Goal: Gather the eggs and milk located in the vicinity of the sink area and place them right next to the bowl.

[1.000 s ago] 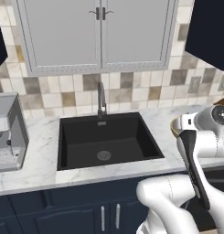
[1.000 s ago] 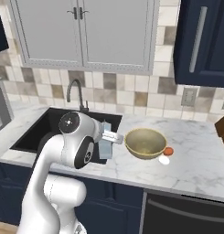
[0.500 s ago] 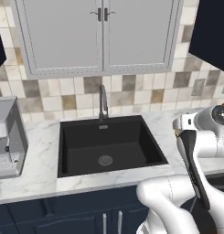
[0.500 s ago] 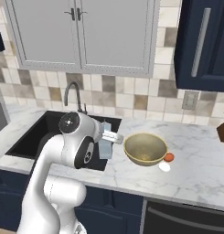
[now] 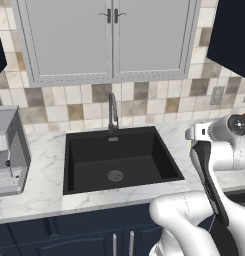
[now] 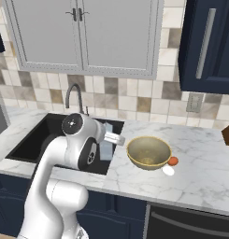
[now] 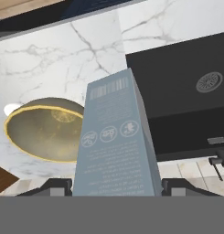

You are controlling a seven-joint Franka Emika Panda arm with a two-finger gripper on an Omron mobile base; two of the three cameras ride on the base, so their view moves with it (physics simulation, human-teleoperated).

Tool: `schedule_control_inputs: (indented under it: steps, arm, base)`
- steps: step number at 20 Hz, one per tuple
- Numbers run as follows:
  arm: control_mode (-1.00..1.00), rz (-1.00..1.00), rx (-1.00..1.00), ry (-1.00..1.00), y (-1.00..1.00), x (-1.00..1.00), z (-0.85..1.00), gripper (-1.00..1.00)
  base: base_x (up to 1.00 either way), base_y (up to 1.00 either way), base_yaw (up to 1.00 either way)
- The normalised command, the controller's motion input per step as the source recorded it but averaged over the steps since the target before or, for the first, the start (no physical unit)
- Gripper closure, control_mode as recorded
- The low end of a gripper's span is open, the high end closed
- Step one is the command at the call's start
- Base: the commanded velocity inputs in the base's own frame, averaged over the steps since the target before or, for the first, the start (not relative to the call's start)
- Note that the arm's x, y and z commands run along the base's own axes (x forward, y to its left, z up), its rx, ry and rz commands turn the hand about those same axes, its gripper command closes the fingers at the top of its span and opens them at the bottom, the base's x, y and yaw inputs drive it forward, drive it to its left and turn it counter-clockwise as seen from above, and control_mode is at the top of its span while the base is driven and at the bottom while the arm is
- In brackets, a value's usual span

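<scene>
The black sink [image 5: 116,157] is sunk into the marble worktop [image 6: 200,172], its tap [image 5: 112,112] standing at the far rim against the tiled wall. In the right base view the stretch of worktop to the right of the bowl [image 6: 149,152] runs bare up to a brown object [image 6: 228,136] at the picture's edge, and a bare strip lies between the bowl and the near edge. The bowl sits just right of the sink's right rim. A white egg [image 6: 168,171] lies on the worktop at the bowl's near right side, touching or almost touching it, with a small orange-red ball [image 6: 173,160] just behind it against the bowl's rim.

The milk [image 7: 117,141] stands between the two fingertips [image 7: 56,187] of the end effector [image 7: 117,188], which are closed against its sides about halfway open. In the hand view the carton stands between the bowl [image 7: 42,130] and the sink basin [image 7: 186,87]. In the right base view the milk [image 6: 106,144] hangs at the sink's right edge, just left of the bowl; whether it rests on the worktop cannot be told.

The arm rises from the base, bends at a high elbow and reaches right with the wrist level, over the sink's right edge.
</scene>
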Motion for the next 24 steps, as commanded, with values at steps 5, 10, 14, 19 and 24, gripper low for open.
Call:
schedule_control_inputs:
  steps: [5,10,14,19,24]
  arm:
    - [-1.00,0.00,0.05,-0.01,0.03,0.22,-0.05,1.00]
    - [-1.00,0.00,0.01,0.00,0.00,0.09,-0.06,1.00]
    - [-1.00,-0.01,-0.02,0.04,0.00,0.01,-0.04,1.00]
    - [-1.00,0.00,0.02,-0.04,0.00,0.04,-0.08,1.00]
    - [-1.00,0.00,0.00,-0.12,0.00,0.12,-0.30,1.00]
  base:
    - [0.00,0.00,0.00]
    - [0.00,0.00,0.00]
    - [0.00,0.00,0.00]
    - [0.00,0.00,0.00]
    - [0.00,0.00,0.00]
